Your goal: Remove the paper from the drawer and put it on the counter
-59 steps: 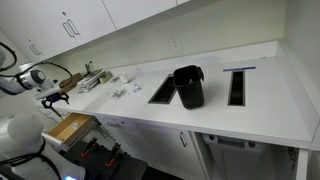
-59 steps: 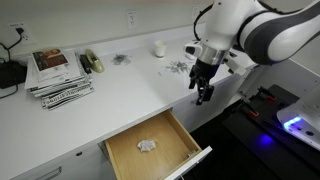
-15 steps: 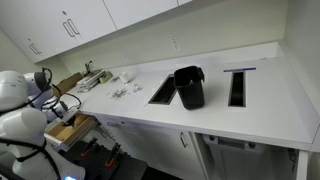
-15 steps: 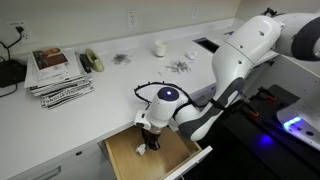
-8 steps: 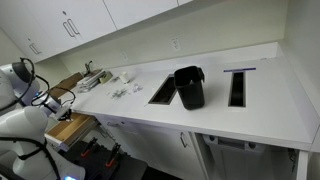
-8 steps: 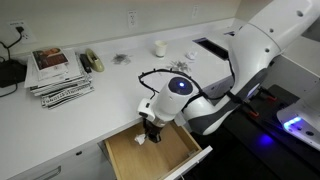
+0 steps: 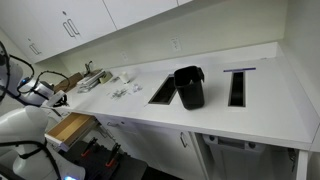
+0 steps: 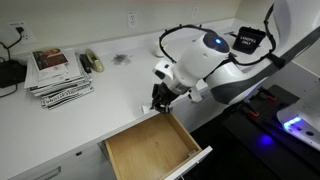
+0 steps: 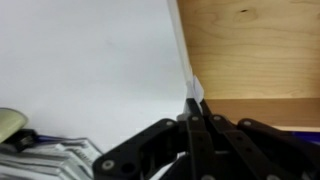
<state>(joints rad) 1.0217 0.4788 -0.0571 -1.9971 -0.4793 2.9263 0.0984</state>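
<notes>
Wrist view shows the gripper (image 9: pixel 196 112) closed tight on the small white paper (image 9: pixel 194 89), lifted since a second ago from the now-bare drawer (image 8: pixel 150 150) to the counter (image 8: pixel 110 88) edge, so probably only release remains.

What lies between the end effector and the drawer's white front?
Only the bare wooden floor of the drawer, seen in an exterior view, from the end effector forward.

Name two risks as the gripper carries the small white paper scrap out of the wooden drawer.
The gripper pinches only a sliver of the small white paper scrap at its tips; it might fall into the shallow light-wood drawer. The gripper hangs over the edge of the long white counter, so an early release could drop the scrap off it.
</notes>
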